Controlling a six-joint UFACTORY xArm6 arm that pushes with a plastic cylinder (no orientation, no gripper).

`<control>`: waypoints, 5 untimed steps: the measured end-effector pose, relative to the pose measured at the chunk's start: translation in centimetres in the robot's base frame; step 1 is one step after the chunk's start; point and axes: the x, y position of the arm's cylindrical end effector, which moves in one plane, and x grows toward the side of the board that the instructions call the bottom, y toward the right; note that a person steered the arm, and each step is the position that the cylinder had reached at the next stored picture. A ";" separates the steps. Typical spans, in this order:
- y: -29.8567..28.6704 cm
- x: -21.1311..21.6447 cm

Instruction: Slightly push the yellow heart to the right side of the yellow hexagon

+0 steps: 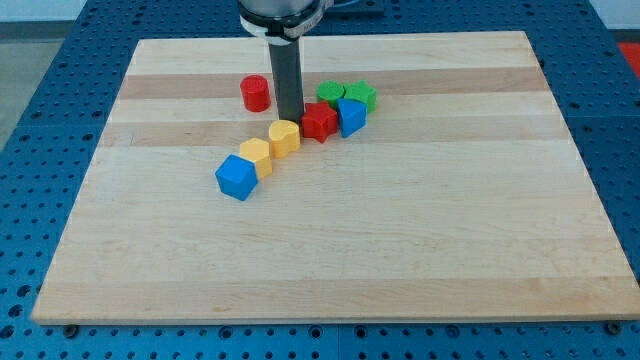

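Wooden tabletop (420,250) with eight blocks near its upper middle. Yellow heart (285,137) just below my tip (289,119) — touching or nearly touching it, hard to tell which. Yellow hexagon (256,157) at lower left of the heart, pressed against it, and blue cube (237,177) next in the same diagonal row, touching the hexagon. Red star (319,122) just right of the tip, beside the heart's upper right. Second blue block (351,116) touching the star on the right. Two green blocks behind them — one (330,94) and another (361,96) side by side. Red cylinder (256,93) alone, left of the rod, apart from the rest. No pincer here, only the dark rod, so no open or closed state to tell.
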 end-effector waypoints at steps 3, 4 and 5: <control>-2.2 2.4; -2.2 3.5; -2.2 3.8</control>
